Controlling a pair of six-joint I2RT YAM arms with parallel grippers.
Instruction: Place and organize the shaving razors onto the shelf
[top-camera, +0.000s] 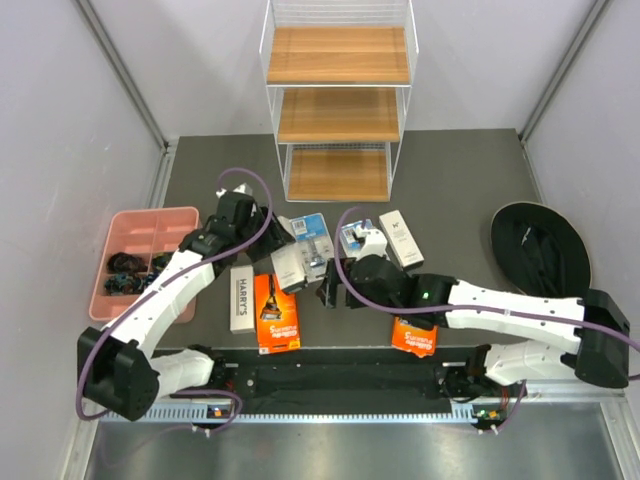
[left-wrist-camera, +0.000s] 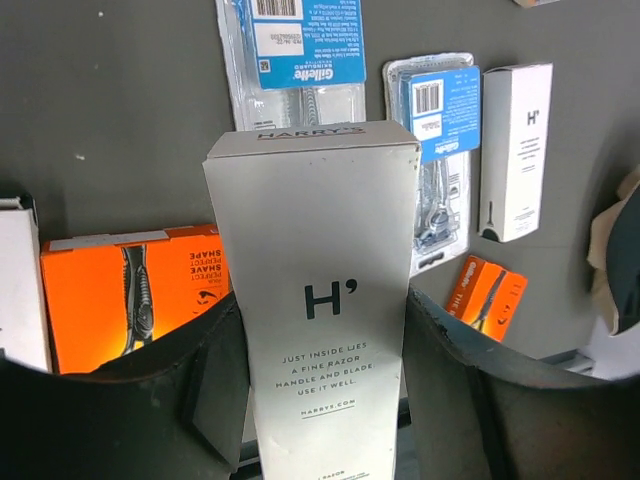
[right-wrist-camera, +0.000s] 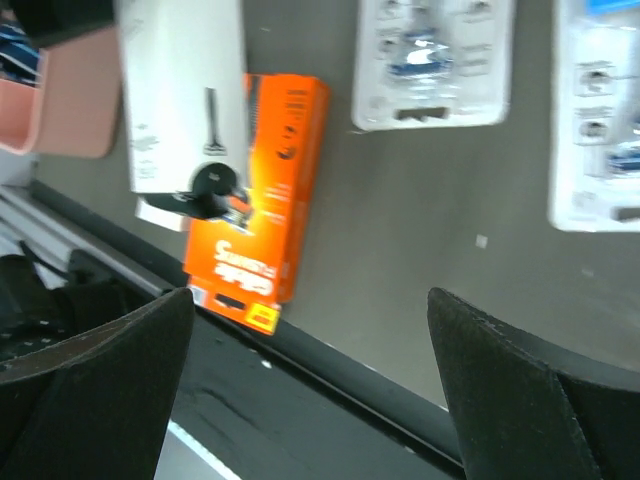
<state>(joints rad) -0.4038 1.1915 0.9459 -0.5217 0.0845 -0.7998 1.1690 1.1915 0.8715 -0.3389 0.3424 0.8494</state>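
My left gripper (top-camera: 272, 256) is shut on a long white razor box (left-wrist-camera: 320, 300) marked H', its fingers (left-wrist-camera: 190, 380) pressed against both long sides. The box is over the table beside an orange card (top-camera: 276, 312) and the white HARRY'S box (top-camera: 241, 298). Two blue-clear blister packs (top-camera: 313, 240) (top-camera: 357, 236) and a third white box (top-camera: 401, 238) lie behind. A second orange card (top-camera: 415, 337) lies partly under the right arm. My right gripper (top-camera: 330, 285) is open and empty, well above the table (right-wrist-camera: 310, 340). The shelf (top-camera: 338, 100) stands at the far middle, its three tiers bare.
A pink compartment tray (top-camera: 150, 260) with dark small items sits at the left. A black round object (top-camera: 540, 250) lies at the right. The table's near edge (right-wrist-camera: 330, 370) runs just below the right gripper.
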